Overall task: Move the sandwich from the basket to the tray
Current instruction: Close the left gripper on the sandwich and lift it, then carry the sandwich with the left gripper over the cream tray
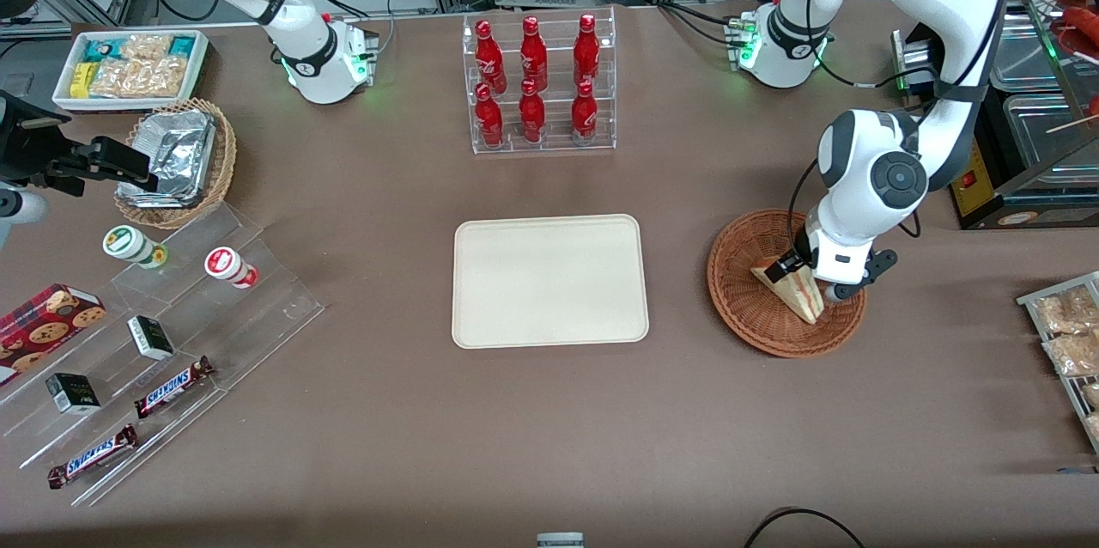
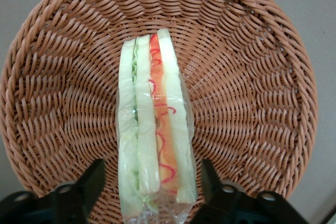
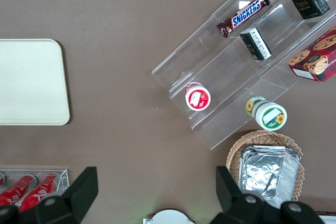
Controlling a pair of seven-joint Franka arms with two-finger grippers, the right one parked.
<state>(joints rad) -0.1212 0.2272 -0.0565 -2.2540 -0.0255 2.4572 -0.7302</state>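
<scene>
- Table [image 1: 361, 411]: brown top, carries everything below.
- Tray [image 1: 549, 282]: cream rect, mid-table, bare. Sits toward the parked arm's end from the basket, at its 9 o'clock in front view, well apart.
- Bottle rack [image 1: 539, 84]: clear acrylic w/ six red bottles, at tray's 12 o'clock in front view, farther from the front cam.
- Basket [image 1: 755, 307]: round reddish-brown wicker, toward the working arm's end of the table. Holds the sandwich.
- Gripper [image 1: 807, 273]: over the basket. Fingers [image 2: 92, 182] spread wide, one on each side of the sandwich w/ visible gaps, so no grip on it.
- Sandwich [image 1: 794, 290]: wrapped wedge in the basket, standing on edge, cut face up toward the wrist cam w/ red + green layers showing [image 2: 155, 129]. Between the fingers.
</scene>
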